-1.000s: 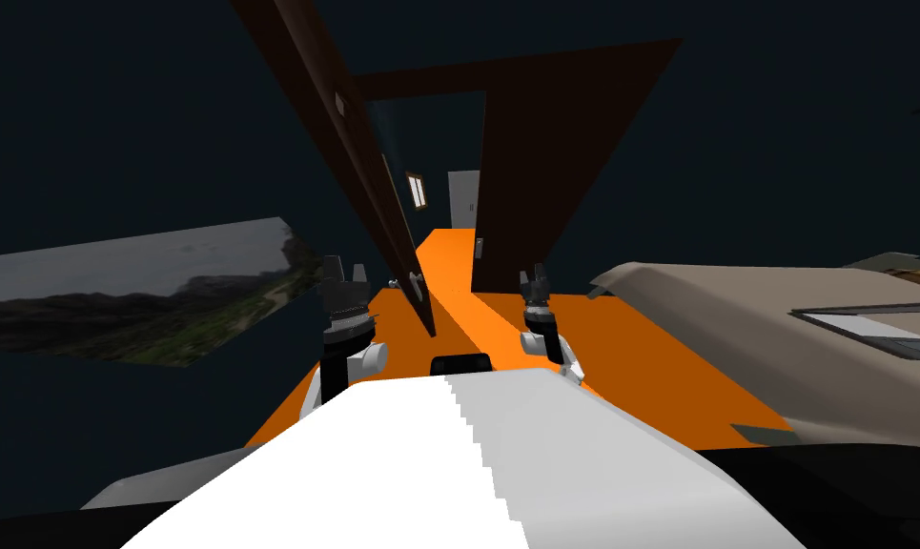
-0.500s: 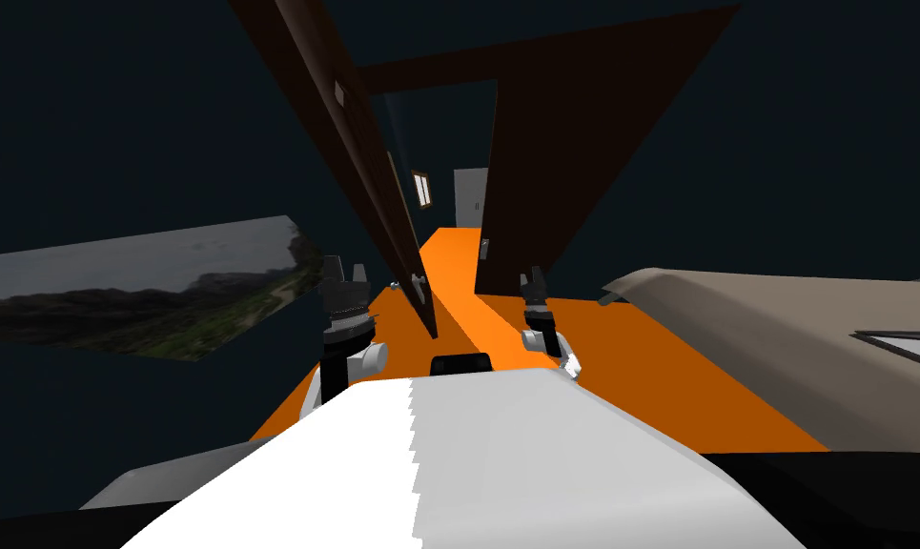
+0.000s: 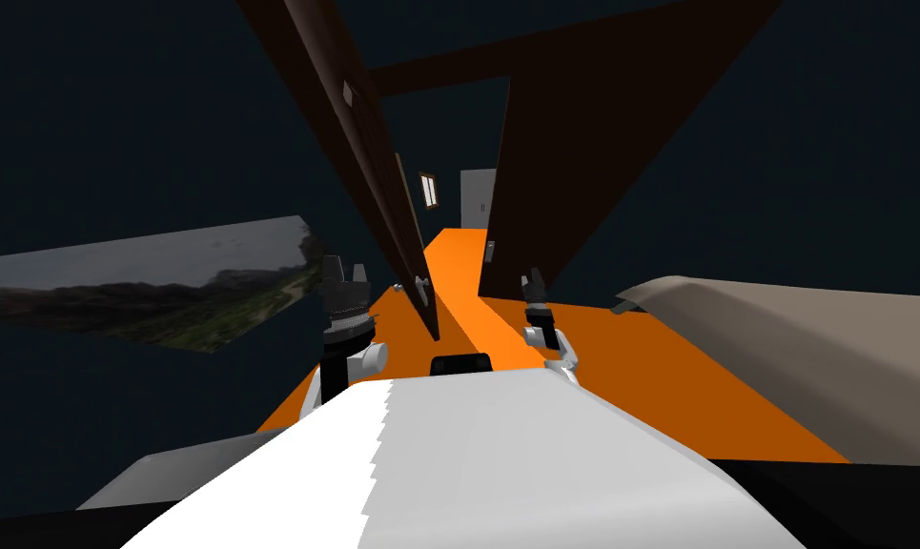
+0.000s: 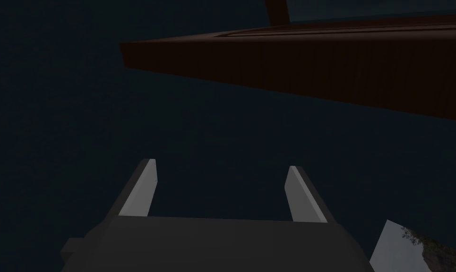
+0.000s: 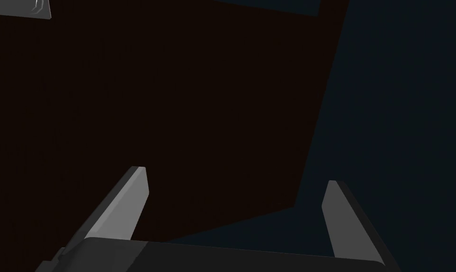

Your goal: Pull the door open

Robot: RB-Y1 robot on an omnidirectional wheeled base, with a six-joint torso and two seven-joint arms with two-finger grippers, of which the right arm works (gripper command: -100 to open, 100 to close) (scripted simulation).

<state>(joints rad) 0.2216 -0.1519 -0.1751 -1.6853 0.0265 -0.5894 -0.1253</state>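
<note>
Looking down from the head camera, I have the door's left leaf, dark brown, standing edge-on just ahead and swung part-way in toward me. Its small pale handle (image 3: 421,283) sits low on the near edge above the orange floor (image 3: 639,362).

The left end effector (image 3: 345,274) is just beside that near edge and released. In its wrist view the fingers (image 4: 144,189) stand wide apart with nothing between them, and a dark brown slab (the door, I think) crosses beyond. The right end effector (image 3: 534,282) is across the gap, near the dark brown right-hand leaf flanking the opening. It is released too, fingers (image 5: 127,203) spread before that flat brown surface.

Neither holds anything, so I judge the door is partly open with no grip on it. To do this step well I'd bring the right gripper to the right-hand leaf's handle and set the fingers either side of it before clenching. Then I'd draw along the leaf's arc rather than straight back, so the grip isn't twisted off. The left arm should keep clear of the leaf's sweep.
</note>
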